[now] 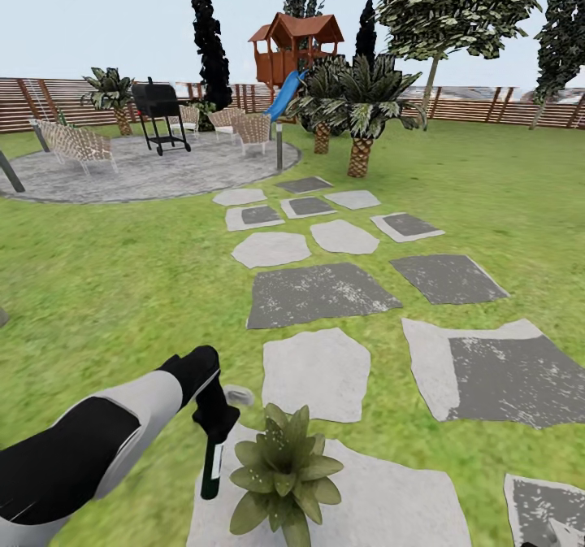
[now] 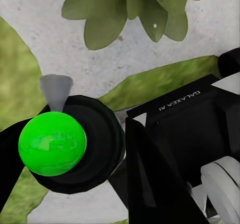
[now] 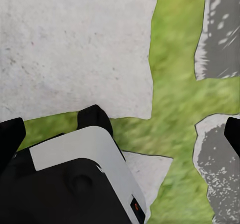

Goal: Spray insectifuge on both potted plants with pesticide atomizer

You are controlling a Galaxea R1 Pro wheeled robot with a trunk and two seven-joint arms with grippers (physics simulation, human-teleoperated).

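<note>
Down at the lower left of the head view, the spray bottle (image 1: 213, 459) is held by the left tool (image 1: 213, 414), closed around its upper part near the trigger. The bottle hangs nearly upright, its long axis running top to bottom, dark body and white label below the tool, and its pale nozzle (image 1: 238, 395) is turned toward the right side of the frame. One potted plant (image 1: 283, 472) is seen just beside the bottle, to its right, on a pale stepping stone (image 1: 390, 502) at the bottom centre of the frame. In the left wrist view the same leaves (image 2: 135, 9) lie at the top edge, with the bottle seen end-on as a bright green disc (image 2: 51, 143) and the grey nozzle (image 2: 55, 91) aimed toward the stone ahead. Judged from this, the plant lies slightly lower than the nozzle, so the spray would likely need tilting down and toward the leaves. The left arm is clearly the nearer one. The right tool is open and empty; its finger tips appear wide apart above grass and stones.
</note>
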